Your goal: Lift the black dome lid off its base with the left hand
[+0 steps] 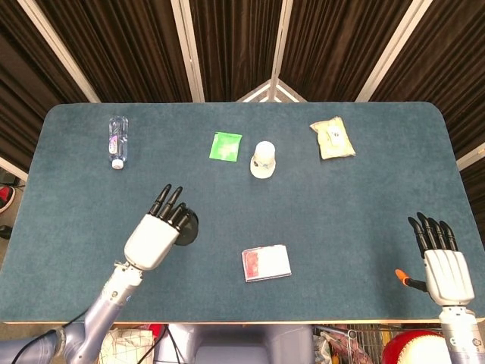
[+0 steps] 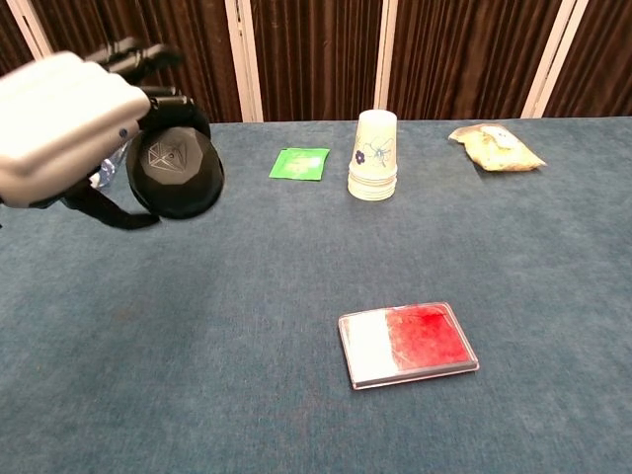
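The left robot hand (image 2: 61,123) grips the black dome lid (image 2: 176,174), held in the air above the table (image 1: 348,205) at about 8 o'clock. A red-and-white packet (image 1: 266,263) lies near 6 o'clock. The right robot hand (image 1: 444,265), at 4 o'clock, holds nothing, fingers straight and slightly apart.

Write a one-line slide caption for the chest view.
Left hand holds the black dome lid raised above the blue table.

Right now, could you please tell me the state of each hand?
Left hand: holding the black faceted dome lid, raised above the blue table.
Right hand: open, holding nothing, fingers extended.
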